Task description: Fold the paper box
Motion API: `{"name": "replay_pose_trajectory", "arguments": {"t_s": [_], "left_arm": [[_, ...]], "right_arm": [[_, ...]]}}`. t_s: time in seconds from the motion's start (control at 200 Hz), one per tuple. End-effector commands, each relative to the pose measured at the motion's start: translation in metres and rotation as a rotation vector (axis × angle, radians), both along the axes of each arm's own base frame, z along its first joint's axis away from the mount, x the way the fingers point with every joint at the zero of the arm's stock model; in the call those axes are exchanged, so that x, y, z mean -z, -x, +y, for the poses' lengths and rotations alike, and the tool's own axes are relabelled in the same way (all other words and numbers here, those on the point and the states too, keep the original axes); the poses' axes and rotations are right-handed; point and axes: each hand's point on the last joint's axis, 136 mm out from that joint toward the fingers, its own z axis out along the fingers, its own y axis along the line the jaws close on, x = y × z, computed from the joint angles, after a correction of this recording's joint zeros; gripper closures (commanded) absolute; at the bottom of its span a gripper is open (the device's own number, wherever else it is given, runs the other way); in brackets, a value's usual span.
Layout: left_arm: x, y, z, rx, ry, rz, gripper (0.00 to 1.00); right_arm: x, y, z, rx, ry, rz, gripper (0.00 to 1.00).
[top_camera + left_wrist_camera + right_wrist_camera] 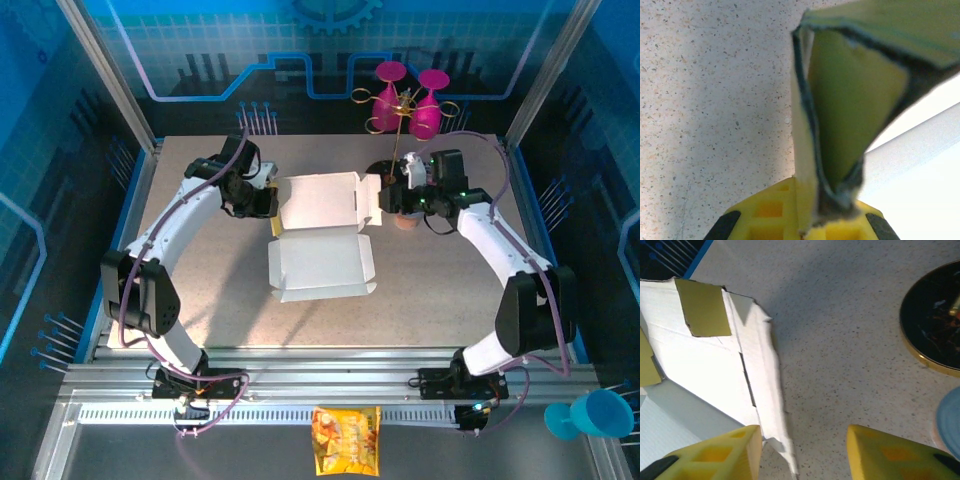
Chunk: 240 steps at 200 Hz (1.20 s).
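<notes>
Seen from above, a speckled tabletop carries the paper box, which lies opened, white side up, at the centre of the frame. At its left edge the left hand is pressed together on a raised golden flap. At its right edge the right hand stands spread, the cardboard edge lying unpinched just inside one of its fingers. A snack bag lies at bottom centre.

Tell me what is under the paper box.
Speckled table shows around the paper box, whose left flap the left gripper pinches. Whatever lies under its white panels is covered.
</notes>
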Motion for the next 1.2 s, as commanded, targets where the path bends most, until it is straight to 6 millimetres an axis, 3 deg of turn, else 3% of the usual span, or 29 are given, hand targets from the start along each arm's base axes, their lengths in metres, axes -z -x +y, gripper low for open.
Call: {"name": "replay_pose_trajectory", "arguments": {"t_s": [0.0,0.125,0.22,0.35,0.52,0.785,0.901,1.196], "left_arm": [[-0.011,0.0,-0.004,0.023,0.036,-0.004,1.0],[-0.011,0.001,-0.005,0.023,0.041,0.001,1.0],[-0.009,0.001,-0.005,0.015,0.04,0.006,1.0],[-0.007,0.0,-0.001,-0.01,0.023,0.01,1.0],[-0.002,-0.005,0.005,-0.071,0.005,0.01,1.0],[0.014,-0.013,0.029,-0.229,-0.099,0.029,1.0],[0.023,-0.014,0.027,-0.246,-0.129,0.035,1.0],[0.06,-0.004,0.026,-0.254,-0.179,0.08,1.0]], "right_arm": [[-0.006,-0.002,0.019,-0.07,0.039,-0.036,0.54],[0.012,-0.009,0.026,-0.064,0.115,-0.008,0.64],[0.02,-0.015,0.026,-0.039,0.167,-0.002,0.81],[0.011,-0.019,0.027,0.025,0.245,-0.029,1.0],[0.004,-0.006,0.03,0.141,0.422,-0.08,1.0],[-0.013,0.017,0.003,0.56,0.738,-0.067,1.0],[-0.014,0.024,0.013,0.634,0.8,-0.082,1.0],[0.04,0.027,0.035,0.655,0.853,0.02,1.0]]}}
